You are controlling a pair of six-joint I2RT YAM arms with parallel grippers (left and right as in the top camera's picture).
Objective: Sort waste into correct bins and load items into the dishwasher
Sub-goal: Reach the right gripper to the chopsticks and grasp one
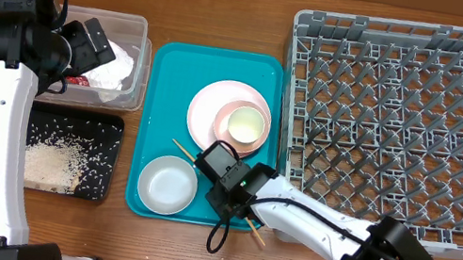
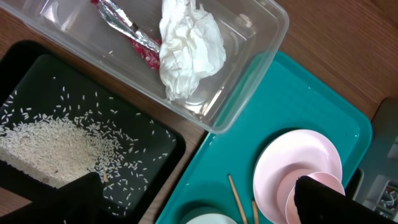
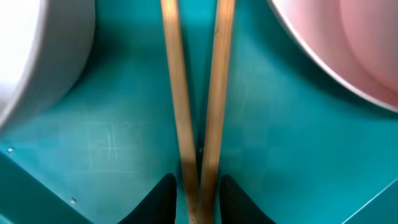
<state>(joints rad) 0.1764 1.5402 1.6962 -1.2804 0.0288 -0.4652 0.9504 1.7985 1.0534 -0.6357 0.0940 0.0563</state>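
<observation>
Down on the teal tray point(image 1: 165, 71), the right gripper point(image 3: 200, 196) is closing around the chopsticks point(image 3: 177, 93), fingertips closing narrowly on both sticks, between the white bowl point(image 1: 168, 183) and the pink plates point(image 1: 215, 113). The left gripper point(image 2: 202, 196) is hanging over the clear tub point(image 1: 140, 28), jaws spread wide and gripping nothing. Tissue point(image 2: 189, 50) and wrapper point(image 2: 134, 34) are lying in the tub, and rice point(image 2: 50, 149) is sitting in the black tray point(image 2: 168, 140).

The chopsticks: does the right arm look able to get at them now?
Most likely yes: the right gripper has its jaws closing around the chopsticks on the teal tray; the bowl and pink plate lie off to the sides.
</observation>
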